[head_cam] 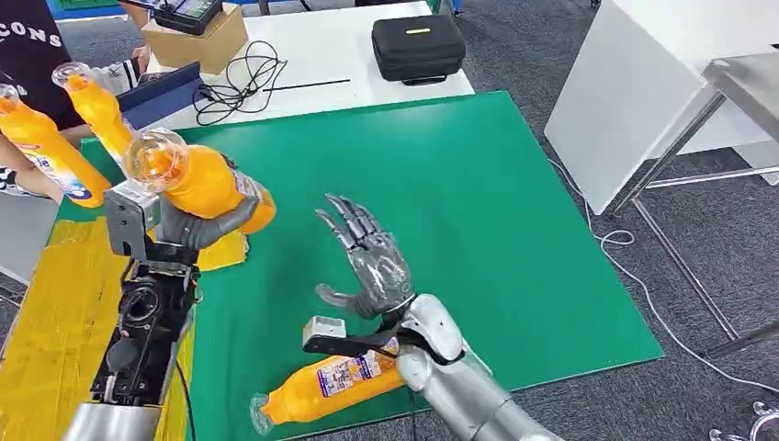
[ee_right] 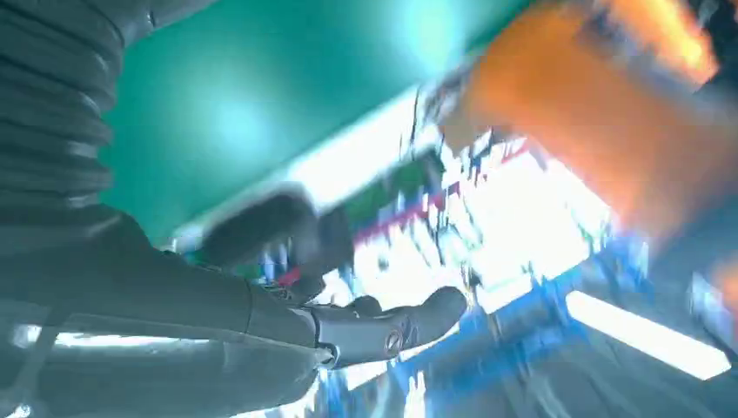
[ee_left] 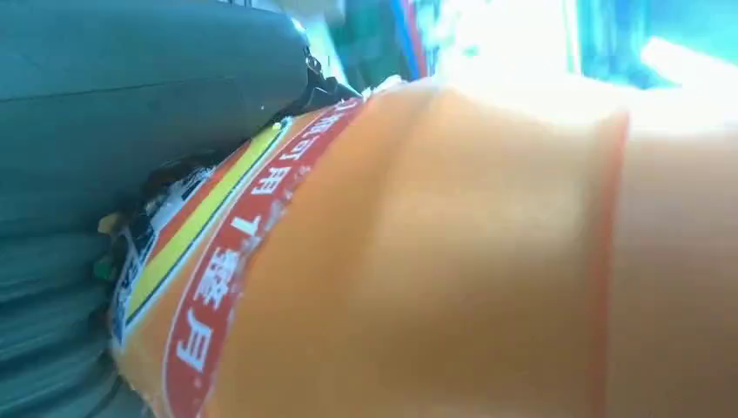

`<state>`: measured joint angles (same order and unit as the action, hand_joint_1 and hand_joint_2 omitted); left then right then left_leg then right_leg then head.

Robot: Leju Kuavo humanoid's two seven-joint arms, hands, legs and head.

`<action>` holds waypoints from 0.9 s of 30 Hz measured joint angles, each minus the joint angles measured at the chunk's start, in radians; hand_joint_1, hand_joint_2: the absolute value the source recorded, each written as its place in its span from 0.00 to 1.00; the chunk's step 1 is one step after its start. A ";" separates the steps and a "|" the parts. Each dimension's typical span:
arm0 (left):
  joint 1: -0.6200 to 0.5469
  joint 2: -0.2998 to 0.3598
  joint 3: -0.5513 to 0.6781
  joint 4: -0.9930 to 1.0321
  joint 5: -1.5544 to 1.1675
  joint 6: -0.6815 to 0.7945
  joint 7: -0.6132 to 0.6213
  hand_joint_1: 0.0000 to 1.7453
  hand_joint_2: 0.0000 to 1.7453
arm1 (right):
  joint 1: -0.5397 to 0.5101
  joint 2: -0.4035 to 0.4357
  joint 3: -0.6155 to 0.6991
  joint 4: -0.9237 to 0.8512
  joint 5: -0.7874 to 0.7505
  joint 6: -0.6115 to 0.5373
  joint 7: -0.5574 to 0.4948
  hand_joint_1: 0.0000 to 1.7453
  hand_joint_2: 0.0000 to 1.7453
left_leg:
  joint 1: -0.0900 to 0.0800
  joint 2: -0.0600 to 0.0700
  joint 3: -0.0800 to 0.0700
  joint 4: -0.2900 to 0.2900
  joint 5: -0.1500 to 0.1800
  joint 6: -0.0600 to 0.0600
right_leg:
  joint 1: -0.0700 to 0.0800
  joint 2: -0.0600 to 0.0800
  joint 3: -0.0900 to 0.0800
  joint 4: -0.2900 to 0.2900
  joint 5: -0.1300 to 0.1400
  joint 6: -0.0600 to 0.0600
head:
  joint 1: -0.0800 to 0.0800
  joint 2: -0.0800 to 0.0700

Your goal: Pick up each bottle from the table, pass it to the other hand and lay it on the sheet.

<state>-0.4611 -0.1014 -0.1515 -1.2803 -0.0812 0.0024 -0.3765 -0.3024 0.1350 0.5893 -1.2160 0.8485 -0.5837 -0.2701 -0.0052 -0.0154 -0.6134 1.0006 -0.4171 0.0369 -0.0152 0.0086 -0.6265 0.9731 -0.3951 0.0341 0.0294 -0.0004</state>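
Left wrist view: we read red label characters "月" and "可用" on the orange bottle [ee_left: 452, 261] gripped by our left hand [head_cam: 207, 225]. Our right hand [head_cam: 367, 262], fingers spread, hovers over the green sheet [head_cam: 478, 202].

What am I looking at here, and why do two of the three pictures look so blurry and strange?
It is a humanoid robot with two silver arms. The clear picture is its own head camera, looking down on a green sheet. The blurry pictures come from cameras at its wrists, very close to the hands. Its left hand holds an orange bottle, which fills the left wrist picture. Its right hand is open and empty. Another bottle lies on the sheet. At the upper left, two more bottles stand on the table.
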 measured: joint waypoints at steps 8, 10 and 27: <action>-0.007 0.064 0.008 -0.028 -0.716 0.356 0.089 1.00 1.00 | 0.123 -0.094 -0.136 -0.276 0.015 -0.014 0.008 0.00 1.00 | 0.000 0.000 0.000 0.000 0.000 0.000 | 0.000 0.000 0.000 0.000 0.000 0.000 | 0.000 0.000; -0.026 0.089 -0.009 -0.018 -0.995 0.353 0.198 1.00 1.00 | 0.151 -0.106 -0.156 -0.320 0.016 -0.013 0.014 0.00 1.00 | 0.000 0.000 0.000 0.000 0.000 0.000 | 0.000 0.000 0.000 0.000 0.000 0.000 | 0.000 0.000; -0.282 0.165 -0.144 0.513 -1.458 0.024 0.338 1.00 1.00 | 0.199 -0.124 -0.216 -0.392 0.011 0.031 0.014 0.00 1.00 | 0.000 0.001 0.000 0.000 0.001 -0.001 | 0.000 0.001 -0.001 0.000 0.001 0.000 | 0.000 0.000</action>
<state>-0.7428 0.0637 -0.2953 -0.7673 -1.5393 0.0268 -0.0385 -0.1031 0.0107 0.3735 -1.6083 0.8599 -0.5531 -0.2560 -0.0052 -0.0139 -0.6134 1.0006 -0.4160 0.0364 -0.0151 0.0094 -0.6272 0.9731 -0.3944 0.0341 0.0290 -0.0004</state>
